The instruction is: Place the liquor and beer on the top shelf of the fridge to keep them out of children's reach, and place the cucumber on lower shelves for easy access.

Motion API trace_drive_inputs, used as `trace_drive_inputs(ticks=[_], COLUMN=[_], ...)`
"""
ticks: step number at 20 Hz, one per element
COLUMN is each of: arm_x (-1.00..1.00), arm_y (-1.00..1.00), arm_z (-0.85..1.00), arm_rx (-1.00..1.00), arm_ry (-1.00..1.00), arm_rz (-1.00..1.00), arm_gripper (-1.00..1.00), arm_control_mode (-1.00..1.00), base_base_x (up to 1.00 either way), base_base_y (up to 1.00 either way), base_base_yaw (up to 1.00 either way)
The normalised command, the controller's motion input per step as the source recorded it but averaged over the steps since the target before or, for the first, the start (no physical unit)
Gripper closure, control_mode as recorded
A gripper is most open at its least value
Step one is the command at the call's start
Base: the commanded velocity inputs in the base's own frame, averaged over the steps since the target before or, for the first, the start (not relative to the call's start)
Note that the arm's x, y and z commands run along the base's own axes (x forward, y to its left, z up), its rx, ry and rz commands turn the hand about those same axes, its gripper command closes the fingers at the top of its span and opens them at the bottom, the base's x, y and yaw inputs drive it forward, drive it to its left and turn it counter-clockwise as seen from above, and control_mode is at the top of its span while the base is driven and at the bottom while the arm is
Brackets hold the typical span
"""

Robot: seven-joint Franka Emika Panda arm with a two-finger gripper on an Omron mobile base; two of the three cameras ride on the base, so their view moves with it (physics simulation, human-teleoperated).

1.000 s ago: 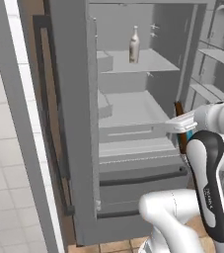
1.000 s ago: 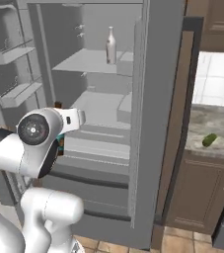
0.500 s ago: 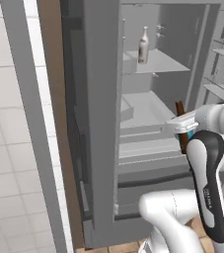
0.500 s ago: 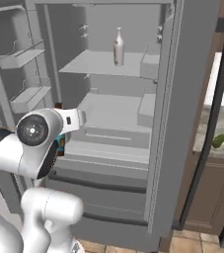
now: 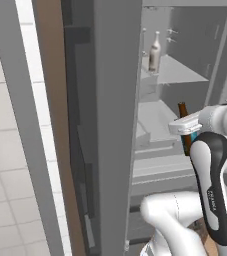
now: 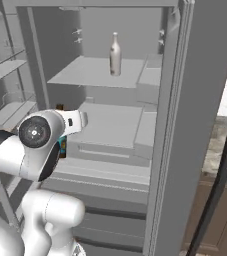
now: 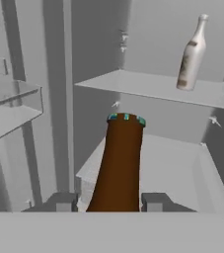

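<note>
Claw point(image 7: 109, 201): held the beer point(image 7: 118, 165) upright by its body so it would not tip.
Liquor point(image 7: 191, 52): stood above the claw, on the top shelf point(image 7: 148, 86).
Beer's spot: likely up beside the liquor.

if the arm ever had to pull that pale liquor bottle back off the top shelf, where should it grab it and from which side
Probably the liquor by its rounded body, just below the narrow neck, coming straight in from the fridge's open front. It stands upright and alone on the top shelf, so a level approach with the fingers either side looks clear. The gripper now holds the beer.
</note>
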Motion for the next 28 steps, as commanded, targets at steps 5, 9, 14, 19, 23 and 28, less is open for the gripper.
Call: trace_drive_inputs(ticks=[5, 9, 14, 19, 23, 28], arm_x=[0.00, 0.00, 0.09, 0.17, 0.04, 0.13], arm_y=[0.00, 0.00, 0.00, 0.00, 0.00, 0.00], arm_z=[0.00, 0.00, 0.00, 0.03, 0.18, 0.30], arm_rx=[0.00, 0.00, 0.00, 0.00, 0.04, 0.06], arm_ry=[0.00, 0.00, -0.02, -0.13, -0.27, -0.32], arm_rz=[0.00, 0.00, 0.00, 0.00, 0.00, 0.00], arm_gripper=[1.00, 1.00, 1.00, 1.00, 1.00, 1.00], arm_control_mode=[1.00, 1.00, -1.00, -1.00, -1.00, -1.00], base_base_x=[0.64, 0.60, 0.44, 0.00, 0.00, 0.00], base_base_y=[0.00, 0.00, 0.00, 0.00, 0.00, 0.00], base_base_yaw=[0.00, 0.00, 0.00, 0.00, 0.00, 0.00])
